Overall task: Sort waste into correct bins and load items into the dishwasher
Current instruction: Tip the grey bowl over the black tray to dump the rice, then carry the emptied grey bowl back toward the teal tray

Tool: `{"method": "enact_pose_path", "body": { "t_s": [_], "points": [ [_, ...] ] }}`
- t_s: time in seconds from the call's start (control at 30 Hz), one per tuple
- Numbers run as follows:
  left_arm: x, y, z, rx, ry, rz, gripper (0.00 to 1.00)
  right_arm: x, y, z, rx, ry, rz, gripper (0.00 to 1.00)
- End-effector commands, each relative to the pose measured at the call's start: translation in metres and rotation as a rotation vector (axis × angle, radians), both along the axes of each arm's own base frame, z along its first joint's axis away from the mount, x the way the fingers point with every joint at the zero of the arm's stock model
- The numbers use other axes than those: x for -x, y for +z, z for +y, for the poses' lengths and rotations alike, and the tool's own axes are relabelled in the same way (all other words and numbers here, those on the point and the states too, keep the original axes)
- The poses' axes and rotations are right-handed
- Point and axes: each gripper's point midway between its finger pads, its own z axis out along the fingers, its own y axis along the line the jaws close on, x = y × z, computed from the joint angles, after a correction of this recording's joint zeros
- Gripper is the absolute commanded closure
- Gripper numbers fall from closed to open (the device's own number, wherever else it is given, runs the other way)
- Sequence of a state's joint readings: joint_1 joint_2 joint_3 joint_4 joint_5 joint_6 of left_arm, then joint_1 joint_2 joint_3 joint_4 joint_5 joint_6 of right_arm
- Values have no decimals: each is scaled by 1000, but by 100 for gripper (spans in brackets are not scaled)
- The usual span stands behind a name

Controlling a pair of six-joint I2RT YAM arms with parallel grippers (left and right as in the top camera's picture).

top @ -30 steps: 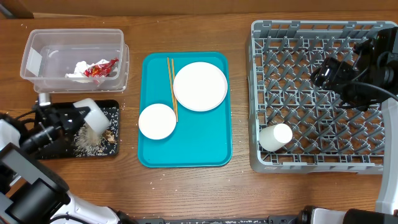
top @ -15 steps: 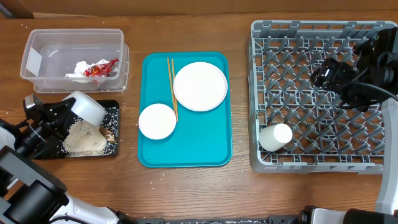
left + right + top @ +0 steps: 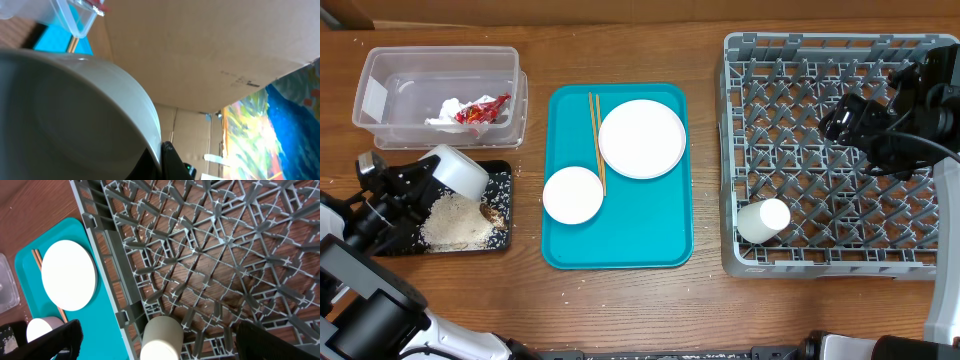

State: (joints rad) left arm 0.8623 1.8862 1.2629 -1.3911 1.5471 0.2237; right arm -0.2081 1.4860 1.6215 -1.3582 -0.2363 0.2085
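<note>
Far left, back of the table (image 3: 620,300): clear tub (image 3: 380,100). The crumpled napkin (image 3: 442,112) and the red wrapper (image 3: 480,110) lie inside it, touching each other, right of its middle.

Just in front of the tub: black tray (image 3: 498,180). Your left gripper (image 3: 428,180) sits over the tray's back left corner, its fingers pressed onto a small pale bowl (image 3: 458,172). The bowl is tilted and held above the tray's back edge. In your left wrist view its pale wall fills the lower left, with one dark finger against its edge. A rice heap (image 3: 455,225) lies in the middle of the tray, with a brown lump (image 3: 492,213) at its right edge. Loose grains speckle the tray's right side.

Centre: teal tray (image 3: 620,235). The chopsticks (image 3: 596,140) lie side by side, running from the back edge forward. The plate (image 3: 642,138) lies flat just right of them, at back right. The second bowl (image 3: 573,194) stands at front left, by the chopsticks' near ends.

Right: dish rack (image 3: 800,150). The white cup (image 3: 763,220) stands upside down among the pegs near the front left corner.

Your right gripper (image 3: 838,118) hovers over the rack's back right part, jaws spread wide and holding nothing. The cup is well apart from it.
</note>
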Motion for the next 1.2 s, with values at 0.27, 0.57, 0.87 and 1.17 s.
{"method": "enact_pose_path", "body": {
  "t_s": [0.27, 0.57, 0.87, 1.17],
  "points": [
    [0, 81, -115, -636, -419, -171, 96, -5, 11, 0, 11, 9, -41, 0],
    [-8, 51, -271, -1200, -665, -97, 96, -5, 11, 0, 19, 26, -44, 0],
    [28, -61, -380, -1682, -933, -43, 96, -7, 12, -1, 25, 33, -54, 0],
    [39, -141, -386, -1771, -1033, 160, 96, -6, 12, -1, 28, 39, -55, 0]
  ]
}}
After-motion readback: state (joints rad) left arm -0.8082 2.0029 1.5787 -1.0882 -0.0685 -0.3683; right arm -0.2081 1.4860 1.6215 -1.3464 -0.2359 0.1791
